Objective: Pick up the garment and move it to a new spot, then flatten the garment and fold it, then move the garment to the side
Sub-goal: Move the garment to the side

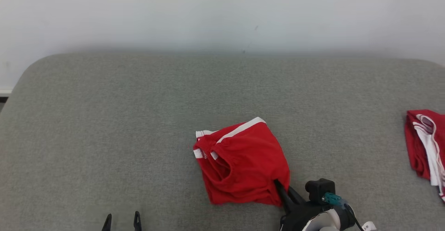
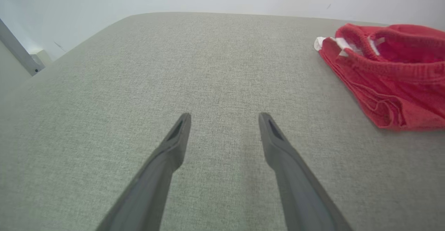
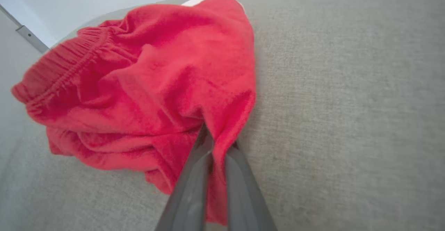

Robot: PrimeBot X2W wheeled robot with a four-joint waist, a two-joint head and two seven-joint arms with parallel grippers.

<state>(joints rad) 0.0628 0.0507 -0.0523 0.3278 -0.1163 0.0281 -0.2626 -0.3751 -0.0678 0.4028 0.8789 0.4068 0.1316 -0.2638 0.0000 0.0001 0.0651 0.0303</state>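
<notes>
The red shorts lie bunched almost square just below centre on the grey cushion, with the waistband opening facing frame left, the right gripper pinched on their lower-right corner, and the left gripper spread wide at bottom left.

grey padded surface carries red shorts, second red garment.
</notes>
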